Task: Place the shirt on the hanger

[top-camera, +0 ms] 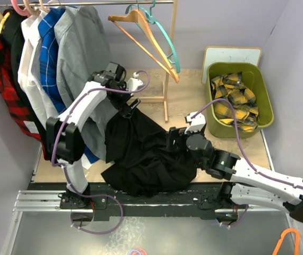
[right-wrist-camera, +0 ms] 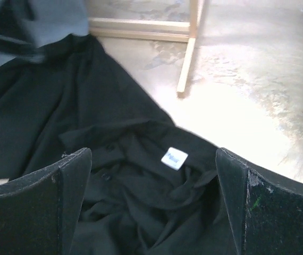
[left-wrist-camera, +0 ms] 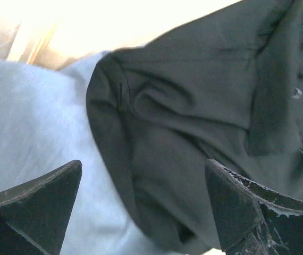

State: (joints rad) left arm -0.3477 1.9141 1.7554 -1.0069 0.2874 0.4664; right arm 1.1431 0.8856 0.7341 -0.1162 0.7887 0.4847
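The left arm [top-camera: 85, 103] and right arm [top-camera: 266, 180] wear white shells over black joints, purple cables [top-camera: 237, 139] looping alongside; black wedge fingers [right-wrist-camera: 268, 207] on the right gripper [right-wrist-camera: 152, 154] show pale scuffs.

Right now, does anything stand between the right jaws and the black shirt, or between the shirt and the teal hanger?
Nothing visible separates the right jaws, open, from the black shirt; its white label shows between them. The teal hanger hangs on the rail, overlapped by the light wooden hanger, with the rack's wooden post just below.
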